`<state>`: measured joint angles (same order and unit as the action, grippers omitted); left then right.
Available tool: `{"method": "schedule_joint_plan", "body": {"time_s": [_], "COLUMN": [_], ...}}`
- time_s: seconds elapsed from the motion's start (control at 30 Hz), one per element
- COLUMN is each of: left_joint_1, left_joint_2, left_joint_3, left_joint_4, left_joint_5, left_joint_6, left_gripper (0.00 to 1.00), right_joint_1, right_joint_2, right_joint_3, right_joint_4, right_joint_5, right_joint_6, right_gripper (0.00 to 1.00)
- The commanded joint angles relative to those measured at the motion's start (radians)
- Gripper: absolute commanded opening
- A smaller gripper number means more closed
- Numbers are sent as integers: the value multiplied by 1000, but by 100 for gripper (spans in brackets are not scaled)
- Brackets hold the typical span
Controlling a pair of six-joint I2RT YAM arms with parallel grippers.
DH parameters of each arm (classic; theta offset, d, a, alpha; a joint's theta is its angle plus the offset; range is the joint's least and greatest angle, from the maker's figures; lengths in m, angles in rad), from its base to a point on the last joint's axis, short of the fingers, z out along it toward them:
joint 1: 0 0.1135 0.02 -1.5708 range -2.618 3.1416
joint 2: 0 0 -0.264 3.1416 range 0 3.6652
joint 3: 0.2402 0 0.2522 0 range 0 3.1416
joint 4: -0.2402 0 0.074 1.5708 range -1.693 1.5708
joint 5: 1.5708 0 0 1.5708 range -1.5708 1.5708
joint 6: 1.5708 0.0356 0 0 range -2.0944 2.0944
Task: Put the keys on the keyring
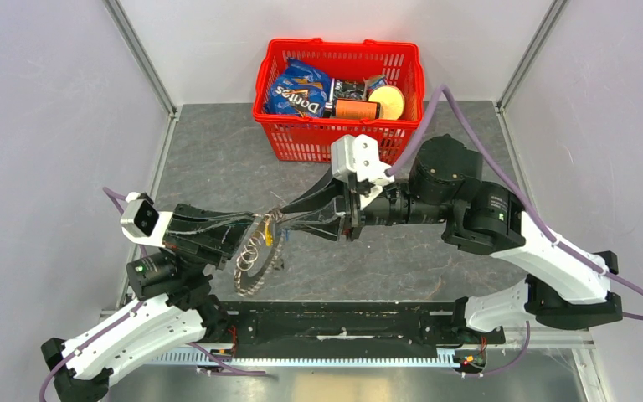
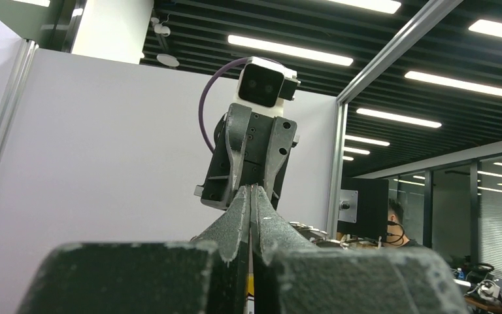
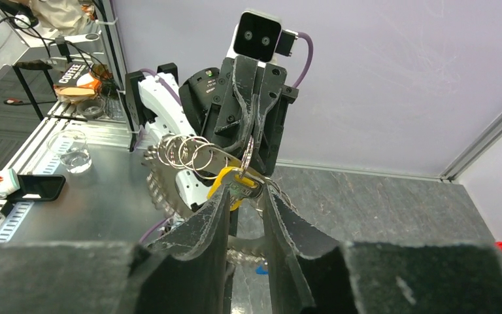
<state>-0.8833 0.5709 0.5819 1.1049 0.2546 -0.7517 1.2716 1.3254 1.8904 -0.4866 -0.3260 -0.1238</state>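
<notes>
My right wrist view shows what the top view blurs: the left hand (image 3: 250, 154) is pinched shut on the keyring (image 3: 160, 193). The yellow key (image 3: 224, 185) sits between my right hand (image 3: 246, 194) fingers, clamped or not I cannot tell. Beyond the right hand, the red basket (image 1: 301, 138) holds a chip bag (image 1: 300, 90). Bare table (image 1: 218, 151) lies beside both hands.

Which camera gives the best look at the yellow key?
The right wrist view: the yellow key sits close and sharp beside small rings. The top view shows just a yellow speck by the keyring; the left wrist view, at most a yellow sliver.
</notes>
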Motion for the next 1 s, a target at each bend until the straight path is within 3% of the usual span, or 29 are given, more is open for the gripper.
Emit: {"method": "schedule_joint_plan", "body": {"time_s": [0.0,0.63,0.83,0.97], "left_joint_1": [-2,0,-2,-2], "left_joint_2": [3,7,-3,-5], "left_joint_3": [-1,-5,-8,-8], "left_joint_4": [70,71,69,70], "left_joint_5": [-35,-31,-32,-31], "left_joint_6": [-31,-27,-26,-26], "left_gripper": [2,2,2,2], "right_joint_1": [0,0,0,0], "right_joint_2": [18,40,52,59], "right_joint_3": [45,60,67,72], "right_joint_4": [31,78,80,81], "right_joint_5": [-19,-46,-46,-42], "right_joint_6": [13,45,50,56], "right_gripper": [31,26,19,4]}}
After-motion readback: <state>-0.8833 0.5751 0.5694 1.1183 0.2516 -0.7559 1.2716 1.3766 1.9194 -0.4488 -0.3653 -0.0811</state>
